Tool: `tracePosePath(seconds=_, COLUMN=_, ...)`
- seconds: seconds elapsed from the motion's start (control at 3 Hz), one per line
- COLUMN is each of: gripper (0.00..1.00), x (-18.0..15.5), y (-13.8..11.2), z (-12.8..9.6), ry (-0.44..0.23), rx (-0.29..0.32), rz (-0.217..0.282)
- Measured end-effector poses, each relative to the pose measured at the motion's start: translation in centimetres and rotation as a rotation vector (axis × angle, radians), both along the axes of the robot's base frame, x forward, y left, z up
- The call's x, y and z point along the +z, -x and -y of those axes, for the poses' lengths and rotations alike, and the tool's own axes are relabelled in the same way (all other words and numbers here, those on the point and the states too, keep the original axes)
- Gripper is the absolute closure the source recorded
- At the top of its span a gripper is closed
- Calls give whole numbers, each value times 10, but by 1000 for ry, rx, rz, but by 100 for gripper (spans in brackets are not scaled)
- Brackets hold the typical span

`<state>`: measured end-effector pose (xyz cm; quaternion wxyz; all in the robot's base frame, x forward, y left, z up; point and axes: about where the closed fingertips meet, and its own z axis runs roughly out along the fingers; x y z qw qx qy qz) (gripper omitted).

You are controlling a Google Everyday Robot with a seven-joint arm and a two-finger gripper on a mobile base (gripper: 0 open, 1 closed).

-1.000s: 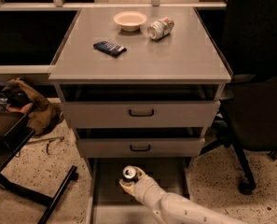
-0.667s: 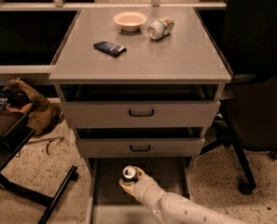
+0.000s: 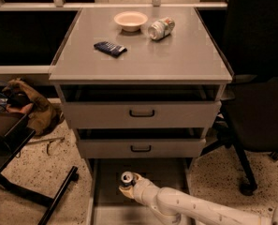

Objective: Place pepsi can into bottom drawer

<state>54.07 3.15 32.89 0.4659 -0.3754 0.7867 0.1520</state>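
The pepsi can (image 3: 126,179), dark with a silver top, stands upright over the open bottom drawer (image 3: 169,170), a shallow grey tray pulled out below the cabinet. My gripper (image 3: 129,187) reaches in from the lower right on its white arm and is closed around the can's upper body. I cannot tell if the can rests on the drawer floor or is held just above it.
On the cabinet top are a white bowl (image 3: 130,20), a silvery can on its side (image 3: 161,28) and a dark blue packet (image 3: 110,48). Two upper drawers with black handles (image 3: 142,113) are above. A black office chair (image 3: 258,116) is right; a black stand (image 3: 17,172) left.
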Motion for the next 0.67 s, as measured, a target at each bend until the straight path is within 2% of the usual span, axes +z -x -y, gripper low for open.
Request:
tracePosePath(seconds=0.33, gripper=100, x=-31, y=-8, z=-3, ry=19, rx=0, rz=-7)
tracePosePath(seconds=0.67, gripper=100, x=-60, y=-14, z=1, ry=28, rx=-72, rz=-81)
